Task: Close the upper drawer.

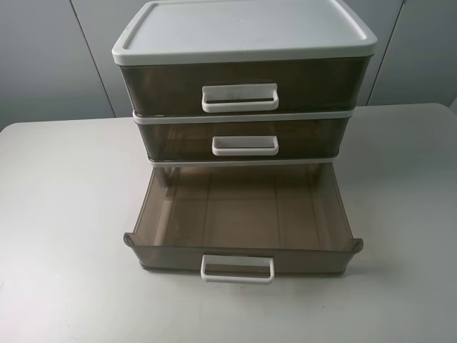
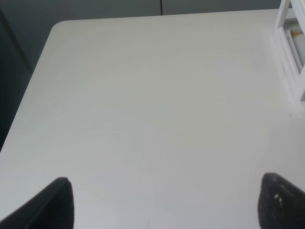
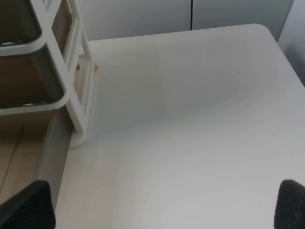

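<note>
A three-drawer cabinet (image 1: 243, 36) with a white lid and frame stands at the back middle of the white table (image 1: 64, 236). The upper drawer (image 1: 243, 86), smoky brown with a white handle (image 1: 240, 98), looks level with the frame front. The middle drawer (image 1: 243, 139) is in. The bottom drawer (image 1: 243, 214) is pulled far out and empty. Neither arm shows in the exterior high view. My left gripper (image 2: 167, 205) is open and empty over bare table, with the cabinet's frame (image 2: 290, 47) off to one side. My right gripper (image 3: 162, 205) is open and empty beside the cabinet (image 3: 76, 71).
The open bottom drawer's side wall (image 3: 50, 152) lies close to one right fingertip (image 3: 28, 205). The table's back edge meets grey wall panels (image 1: 43, 64). The table's rounded corners show in both wrist views.
</note>
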Available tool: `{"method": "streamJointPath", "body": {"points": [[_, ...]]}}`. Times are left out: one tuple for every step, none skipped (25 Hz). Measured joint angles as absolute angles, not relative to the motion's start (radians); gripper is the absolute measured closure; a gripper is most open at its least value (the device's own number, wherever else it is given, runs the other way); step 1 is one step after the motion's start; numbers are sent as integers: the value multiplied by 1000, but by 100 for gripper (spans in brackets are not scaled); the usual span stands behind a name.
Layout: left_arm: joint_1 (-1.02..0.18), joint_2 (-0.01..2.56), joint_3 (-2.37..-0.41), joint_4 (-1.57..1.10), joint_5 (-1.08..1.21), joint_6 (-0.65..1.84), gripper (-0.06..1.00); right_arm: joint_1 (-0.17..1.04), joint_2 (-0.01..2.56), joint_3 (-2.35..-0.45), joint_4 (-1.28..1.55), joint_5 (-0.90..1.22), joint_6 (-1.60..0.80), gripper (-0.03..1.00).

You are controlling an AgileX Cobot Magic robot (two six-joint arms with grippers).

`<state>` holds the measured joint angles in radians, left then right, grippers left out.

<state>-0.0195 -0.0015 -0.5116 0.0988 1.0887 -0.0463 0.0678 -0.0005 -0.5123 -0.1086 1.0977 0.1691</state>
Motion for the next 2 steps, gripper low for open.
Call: {"method": "streamJointPath", "body": {"points": [[-19,-1,-512,99,1089,-46,20,68,0,-512,-109,1098,169,27],[-19,-1,-512,99,1089,-46,20,68,0,-512,-109,1098,169,27]]}}
